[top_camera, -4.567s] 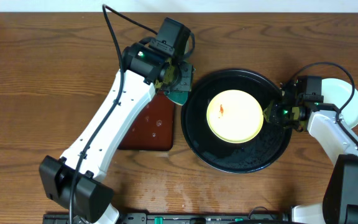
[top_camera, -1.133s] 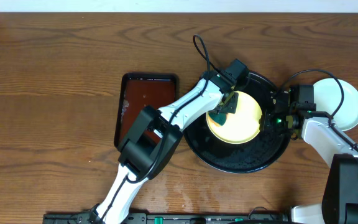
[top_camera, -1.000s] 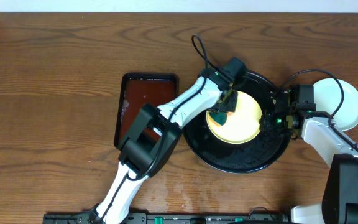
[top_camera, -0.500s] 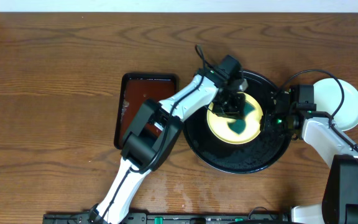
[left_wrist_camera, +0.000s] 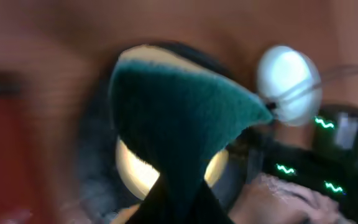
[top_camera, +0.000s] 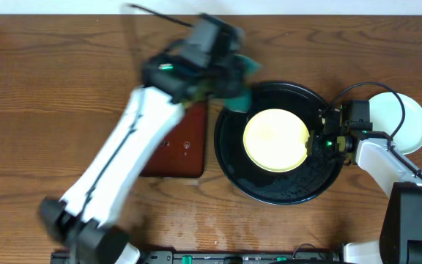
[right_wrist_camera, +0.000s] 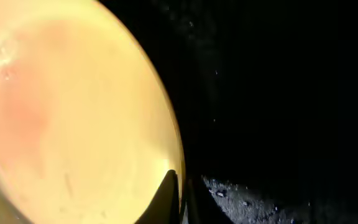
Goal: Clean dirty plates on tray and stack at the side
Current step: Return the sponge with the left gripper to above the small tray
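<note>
Gleaming black, the round tray [top_camera: 284, 187] holds a smooth yellow plate [top_camera: 275, 139].

Glossy black tray [top_camera: 280, 189], fine pale specks on its floor. At its centre, yellow plate [top_camera: 275, 139]: pale, unpatterned, with a faint pinkish-orange blush in the right wrist view. Up-left of tray, sponge [left_wrist_camera: 173, 118]: dark teal, fuzzy. Right of tray, pale plate [top_camera: 412, 125]: near-white. Left of tray, small tray [top_camera: 187, 147]: reddish brown. Beneath, table [top_camera: 42, 110]: brown wood grain. Over it, left arm [top_camera: 116, 169]: white, black joints.
</note>
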You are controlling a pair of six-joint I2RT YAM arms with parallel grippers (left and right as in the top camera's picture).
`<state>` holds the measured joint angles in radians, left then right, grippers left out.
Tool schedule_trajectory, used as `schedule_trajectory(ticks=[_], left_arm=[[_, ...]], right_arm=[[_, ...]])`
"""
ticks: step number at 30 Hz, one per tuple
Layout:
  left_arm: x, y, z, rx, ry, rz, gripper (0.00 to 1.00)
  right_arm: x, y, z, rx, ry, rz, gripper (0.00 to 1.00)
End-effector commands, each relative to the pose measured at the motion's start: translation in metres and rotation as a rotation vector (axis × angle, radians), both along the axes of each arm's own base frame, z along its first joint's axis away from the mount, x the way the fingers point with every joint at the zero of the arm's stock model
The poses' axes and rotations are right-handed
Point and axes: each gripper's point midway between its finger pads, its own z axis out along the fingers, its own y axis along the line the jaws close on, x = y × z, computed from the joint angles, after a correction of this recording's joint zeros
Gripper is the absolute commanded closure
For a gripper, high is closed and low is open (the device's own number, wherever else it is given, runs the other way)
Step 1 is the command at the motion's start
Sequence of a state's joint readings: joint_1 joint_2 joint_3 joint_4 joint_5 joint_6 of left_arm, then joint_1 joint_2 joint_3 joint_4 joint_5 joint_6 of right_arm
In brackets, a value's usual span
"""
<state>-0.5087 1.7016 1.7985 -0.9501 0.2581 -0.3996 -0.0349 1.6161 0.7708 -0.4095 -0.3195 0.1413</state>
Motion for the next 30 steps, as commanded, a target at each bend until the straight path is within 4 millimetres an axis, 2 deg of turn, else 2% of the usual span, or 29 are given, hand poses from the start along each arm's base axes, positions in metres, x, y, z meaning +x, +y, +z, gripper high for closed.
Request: schedule_trajectory(ticks=[1, 4, 6, 9, 16, 19, 20, 25, 30], left_arm=[[0.015, 0.089, -0.011, 0.329, -0.052, 0.262, 0.92], [0.000, 0.135, -0.023, 0.461, 0.040, 0.334, 0.92], [-0.010, 0.152, -0.035, 0.499, 0.112, 0.350, 0.92], [-0.019, 0.166, -0.054, 0.536, 0.183, 0.363, 0.92], [-0.025, 0.171, -0.100, 0.566, 0.237, 0.358, 0.92], [-0.025, 0.172, -0.111, 0.570, 0.243, 0.357, 0.92], [-0.026, 0.172, -0.113, 0.570, 0.244, 0.357, 0.92], [-0.026, 0.172, -0.116, 0.575, 0.245, 0.349, 0.92], [-0.026, 0.172, -0.116, 0.587, 0.240, 0.317, 0.92]], right_arm=[[-0.001, 0.001, 0.001, -0.007, -0.004, 0.011, 0.89], [-0.001, 0.001, 0.001, -0.007, -0.004, 0.011, 0.90], [-0.001, 0.001, 0.000, -0.007, -0.002, 0.011, 0.90], [-0.003, 0.001, -0.001, -0.007, 0.003, 0.011, 0.90], [-0.004, 0.001, -0.005, -0.007, -0.010, 0.010, 0.91], [-0.003, 0.001, -0.005, -0.007, -0.014, 0.010, 0.96], [-0.003, 0.001, -0.005, -0.007, -0.014, 0.010, 0.99], [0.004, 0.002, 0.000, 0.014, -0.036, -0.017, 0.99], [0.028, 0.002, 0.026, 0.019, -0.081, -0.029, 0.99]])
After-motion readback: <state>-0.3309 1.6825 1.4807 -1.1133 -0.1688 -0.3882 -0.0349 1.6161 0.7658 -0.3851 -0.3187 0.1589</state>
